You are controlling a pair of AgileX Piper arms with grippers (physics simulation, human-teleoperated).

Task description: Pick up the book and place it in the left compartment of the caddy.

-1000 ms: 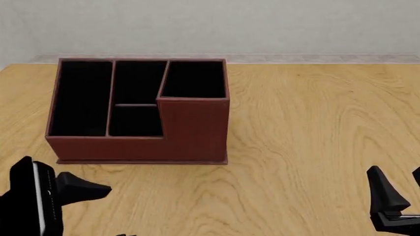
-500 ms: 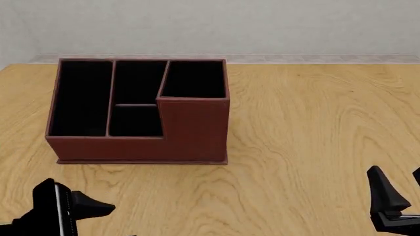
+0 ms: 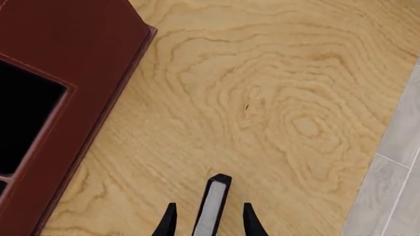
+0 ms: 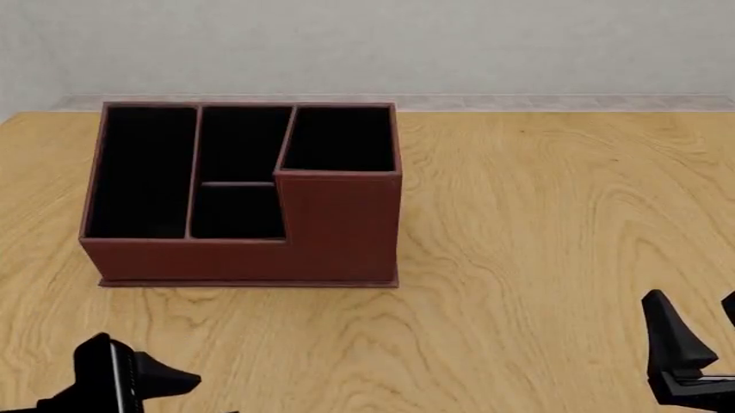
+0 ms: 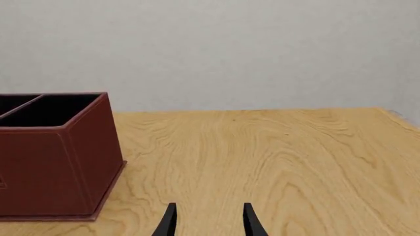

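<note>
The reddish-brown caddy (image 4: 339, 228) stands at the back left of the table, with its long black-lined left compartment (image 4: 144, 172) along the low end wall. My left gripper (image 4: 132, 377) is at the near left, in front of the caddy and apart from it. It is open around the thin black book (image 4: 101, 374), which stands on edge. In the left wrist view the book (image 3: 213, 204) shows its white page edge between the fingers of the left gripper (image 3: 210, 219), with the caddy (image 3: 66, 59) beside it. My right gripper (image 4: 693, 314) is open and empty at the near right. It also shows in the right wrist view (image 5: 209, 219), far from the caddy (image 5: 52, 162).
The wooden table (image 4: 552, 215) runs back to a pale wall (image 4: 367, 43). In the left wrist view the table's edge borders the grey tiled floor (image 3: 400, 147). The caddy's taller square section (image 4: 341, 142) rises above the other sections.
My left gripper has moved down toward the book, so the gripper looks smaller and lower in the front view. The right arm and the caddy have not moved.
</note>
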